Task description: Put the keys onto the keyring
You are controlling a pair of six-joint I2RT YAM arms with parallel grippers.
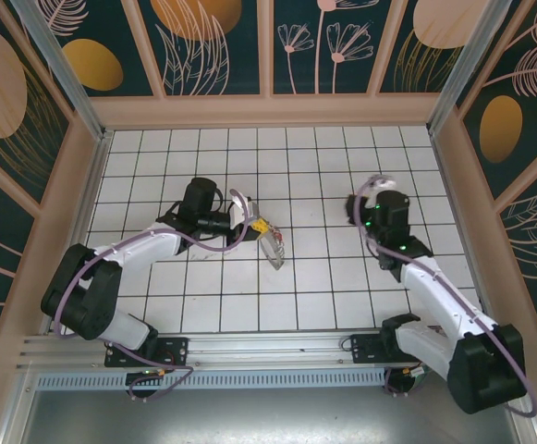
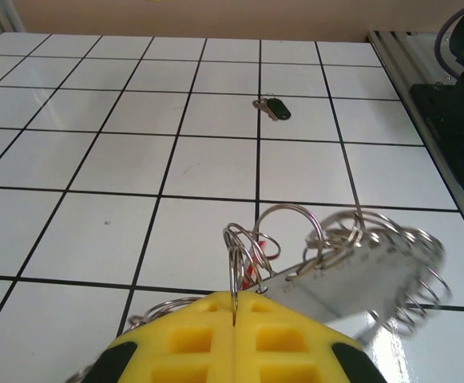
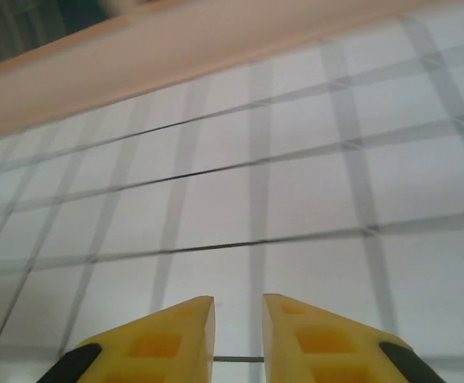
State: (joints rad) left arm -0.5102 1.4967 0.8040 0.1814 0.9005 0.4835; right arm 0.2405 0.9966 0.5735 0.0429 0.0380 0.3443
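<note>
**Reporter:** Where is the keyring (image 1: 273, 248)?

**Photographer:** Near the middle of the white tiled table (image 1: 323, 166). Its wire loops and a flat metal tag (image 2: 351, 279) are spread just ahead of the left gripper (image 2: 233, 307). That gripper is clamped tight on one loop, with a red key (image 2: 251, 275) just behind it.

**Reporter:** Any other key?

**Photographer:** A dark-headed key (image 2: 273, 108) lies alone on the tiles, well apart from the bunch.

**Reporter:** And the right gripper (image 3: 238, 327)?

**Photographer:** Its yellow fingers (image 3: 176, 335) stand slightly apart above bare tiles, holding nothing.
</note>
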